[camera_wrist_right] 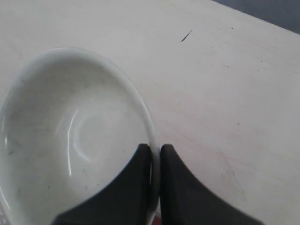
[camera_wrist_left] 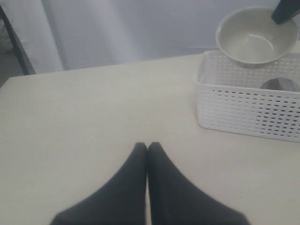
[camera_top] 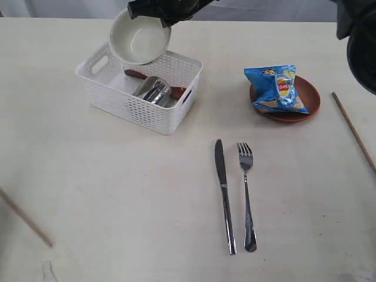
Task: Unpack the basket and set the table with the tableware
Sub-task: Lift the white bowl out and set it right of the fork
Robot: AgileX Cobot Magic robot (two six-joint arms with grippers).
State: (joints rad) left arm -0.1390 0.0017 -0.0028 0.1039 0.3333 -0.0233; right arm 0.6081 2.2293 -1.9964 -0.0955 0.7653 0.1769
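Note:
My right gripper (camera_wrist_right: 155,149) is shut on the rim of the pale bowl (camera_wrist_right: 70,136), one finger inside and one outside. In the exterior view that gripper (camera_top: 160,17) reaches across and holds the bowl (camera_top: 140,38) tilted above the far side of the white basket (camera_top: 135,108). In the basket lie the steel cup (camera_top: 154,91) and a brown wooden spoon (camera_top: 134,73). The knife (camera_top: 222,188) and fork (camera_top: 247,194) lie side by side on the table (camera_top: 117,194). My left gripper (camera_wrist_left: 147,146) is shut and empty, well up over bare tabletop, well clear of the basket (camera_wrist_left: 243,108).
A brown plate (camera_top: 309,100) at the right carries a blue snack bag (camera_top: 277,88). One chopstick (camera_top: 354,132) lies near the right edge, another (camera_top: 24,216) at the lower left. A dark arm part (camera_top: 359,41) hangs at the top right.

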